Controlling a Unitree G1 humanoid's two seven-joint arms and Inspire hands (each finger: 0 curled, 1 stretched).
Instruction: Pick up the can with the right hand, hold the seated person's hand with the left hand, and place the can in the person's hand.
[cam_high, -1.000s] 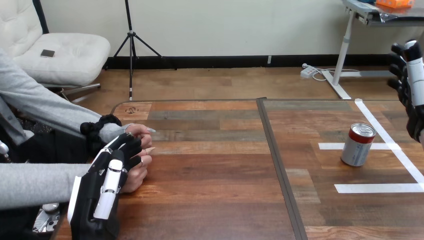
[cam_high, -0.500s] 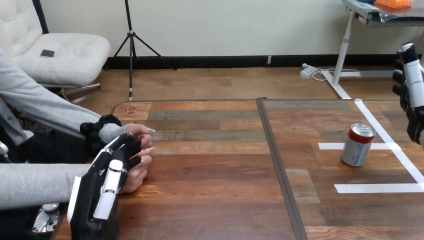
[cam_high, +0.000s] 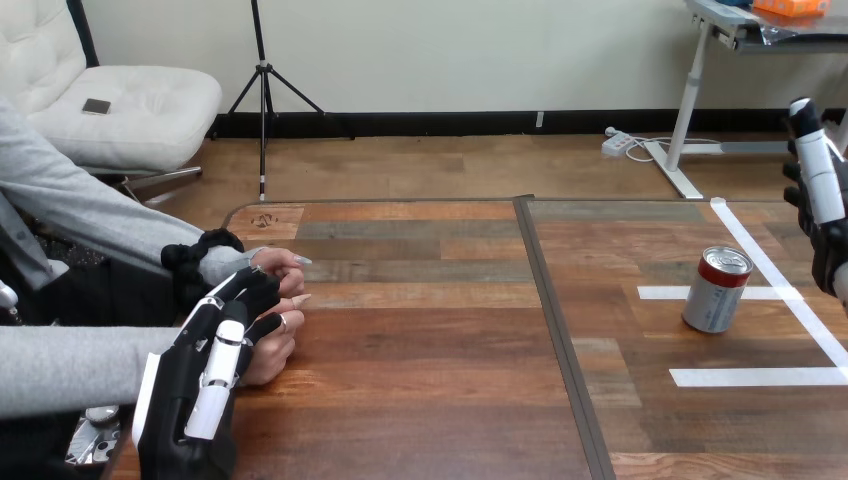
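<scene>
A silver can (cam_high: 716, 290) with a red band at its top stands upright on the right half of the table, inside white tape lines. My right hand (cam_high: 822, 215) is raised at the view's right edge, to the right of the can and apart from it, with straight fingers holding nothing. At the left, my left hand (cam_high: 205, 385) reaches forward with fairly straight fingers (cam_high: 255, 292) lying over the person's hands (cam_high: 283, 318), which rest together on the table near its left edge. I do not see its fingers curled round them.
White tape strips (cam_high: 755, 376) mark a box on the right tabletop around the can. A dark seam (cam_high: 560, 335) runs front to back between the two table halves. The person's grey sleeves (cam_high: 70, 365) come in from the left.
My right hand has sunk a little, still at the view's right edge. The left hand, the person's hands and the can stay where they were.
</scene>
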